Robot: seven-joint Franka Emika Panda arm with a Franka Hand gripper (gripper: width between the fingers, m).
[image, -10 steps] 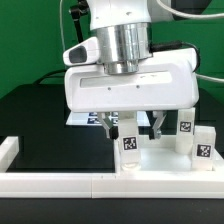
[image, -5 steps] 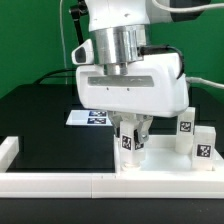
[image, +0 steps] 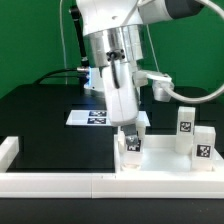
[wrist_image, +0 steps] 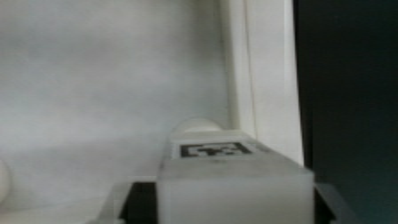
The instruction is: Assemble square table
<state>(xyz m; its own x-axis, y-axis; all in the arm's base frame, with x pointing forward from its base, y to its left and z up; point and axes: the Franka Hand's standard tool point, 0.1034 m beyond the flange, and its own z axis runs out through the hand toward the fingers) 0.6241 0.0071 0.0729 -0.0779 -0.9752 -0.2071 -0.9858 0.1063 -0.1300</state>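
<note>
From my station I saw the gripper (image: 131,137) low over the square tabletop (image: 160,163), its hand turned edge-on to the exterior camera. Its fingers were pinched on a tagged leg (image: 131,146) — the small white block stood upright with its tag facing the camera, its foot on or just above the tabletop near the corner on the exterior view's left; I could not tell whether it touched. In the wrist view the same leg (wrist_image: 217,160) sat between the two dark fingertips (wrist_image: 144,203), its tag visible, with the pale tabletop surface (wrist_image: 107,90) behind it and the raised rim (wrist_image: 263,80) running alongside.

Two more tagged legs (image: 186,128) (image: 203,143) stood upright on the tabletop's far side, toward the exterior view's right — near each other, well apart from the held one. The marker board (image: 88,117) lay flat on the black table (image: 40,120) behind the arm. The long white border rail (image: 60,182) ran along the front.
</note>
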